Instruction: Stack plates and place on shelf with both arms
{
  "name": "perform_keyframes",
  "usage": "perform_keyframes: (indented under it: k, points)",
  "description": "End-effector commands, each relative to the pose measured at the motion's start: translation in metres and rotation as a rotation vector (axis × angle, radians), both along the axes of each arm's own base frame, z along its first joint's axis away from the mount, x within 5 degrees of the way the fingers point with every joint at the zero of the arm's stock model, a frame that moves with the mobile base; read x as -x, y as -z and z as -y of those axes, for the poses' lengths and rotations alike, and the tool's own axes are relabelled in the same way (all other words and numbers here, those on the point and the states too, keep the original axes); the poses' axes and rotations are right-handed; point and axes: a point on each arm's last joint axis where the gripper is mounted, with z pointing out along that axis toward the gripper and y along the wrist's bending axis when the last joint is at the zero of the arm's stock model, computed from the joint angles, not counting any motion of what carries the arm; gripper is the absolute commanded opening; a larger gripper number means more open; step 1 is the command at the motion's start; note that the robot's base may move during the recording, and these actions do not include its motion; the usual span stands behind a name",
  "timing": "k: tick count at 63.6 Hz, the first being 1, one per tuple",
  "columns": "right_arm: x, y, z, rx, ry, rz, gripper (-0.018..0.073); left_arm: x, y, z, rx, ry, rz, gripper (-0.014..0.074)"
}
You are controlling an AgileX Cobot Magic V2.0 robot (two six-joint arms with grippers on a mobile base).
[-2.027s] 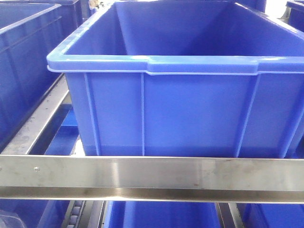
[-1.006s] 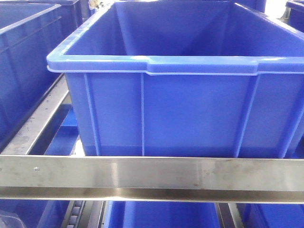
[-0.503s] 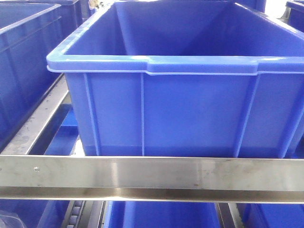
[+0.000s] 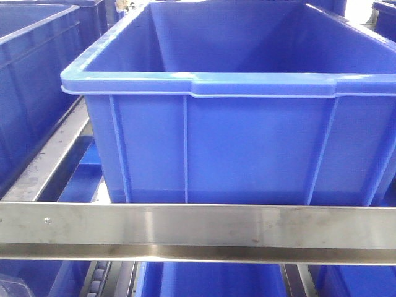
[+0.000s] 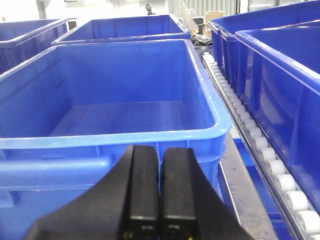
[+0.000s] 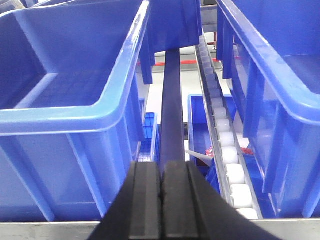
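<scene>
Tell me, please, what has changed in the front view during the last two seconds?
Nothing visibly changed. The blue crate stays behind the steel front rail as before, and no plates appear. Left gripper and right gripper are shut, empty.

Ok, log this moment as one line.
left tool shut, empty | right tool shut, empty | plates unseen | blue crate behind shelf rail

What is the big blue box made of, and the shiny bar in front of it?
The big blue open-topped crate looks like smooth moulded plastic: even colour, rounded rim, ribbed walls. The long grey flat front rail looks like brushed steel, with streaky reflections and a small screw.
</scene>
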Motion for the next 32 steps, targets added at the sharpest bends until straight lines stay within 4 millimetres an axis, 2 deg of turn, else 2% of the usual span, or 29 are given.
perform_keyframes:
  k: [1,32]
  points:
    - [0.0016,-0.0080,0.0013,0.014,0.018,0.099,0.0055,0.0028,-0.0080,-0.0005,0.013,-0.002,0.106,0.0080]
    - [0.0016,-0.0080,0.0013,0.014,0.018,0.099,0.0055,0.0028,-0.0080,-0.0005,0.013,-0.002,0.106,0.0080]
